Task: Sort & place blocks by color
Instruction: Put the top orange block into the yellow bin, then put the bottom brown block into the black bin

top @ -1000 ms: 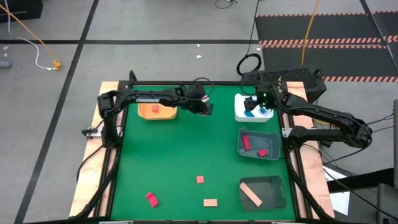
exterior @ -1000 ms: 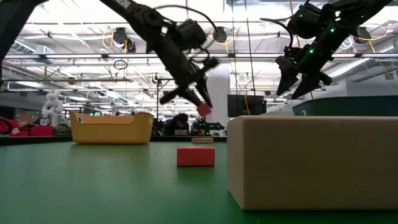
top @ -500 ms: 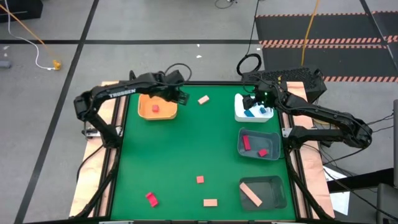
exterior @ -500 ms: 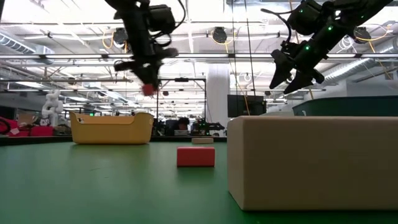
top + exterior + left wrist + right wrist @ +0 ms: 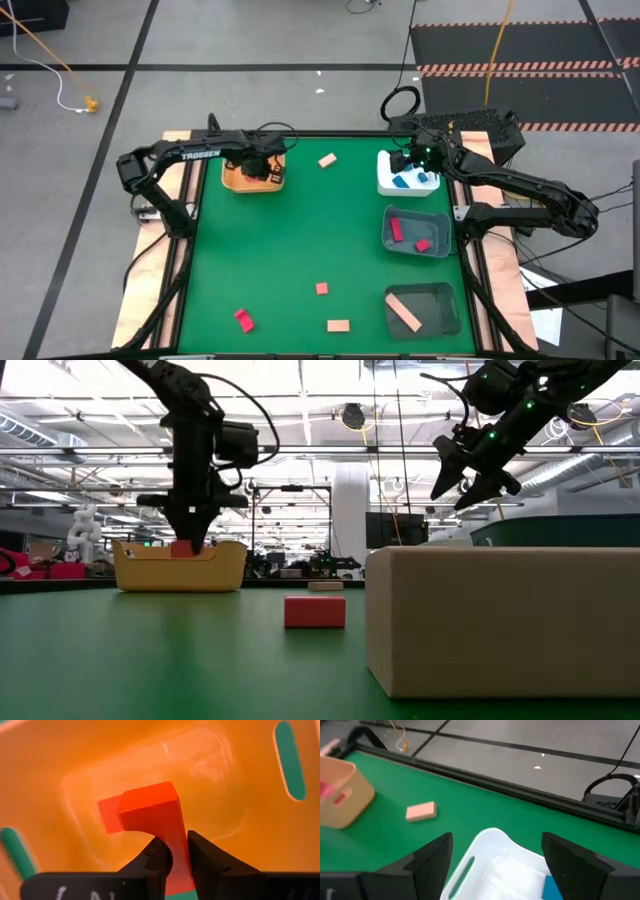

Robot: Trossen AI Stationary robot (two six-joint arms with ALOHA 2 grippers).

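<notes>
Over the orange tray [image 5: 240, 180] at the table's far left corner, the left gripper [image 5: 172, 857] points down into it, fingers clamped on a red block [image 5: 155, 815]; another red block [image 5: 107, 815] lies on the tray floor beneath. The right gripper [image 5: 495, 855] hangs with fingers spread wide and holding nothing above the white tray [image 5: 385, 180] at the far right, which holds blue blocks [image 5: 408, 182]. Along the right edge, one grey tray [image 5: 440, 245] holds two red blocks [image 5: 396, 229], the nearer grey tray [image 5: 445, 300] a tan bar [image 5: 404, 314]. Loose on the green table [image 5: 300, 230]: a tan block [image 5: 327, 160] near the far edge, and two red blocks [image 5: 244, 320] and a tan block [image 5: 338, 325] near the front.
</notes>
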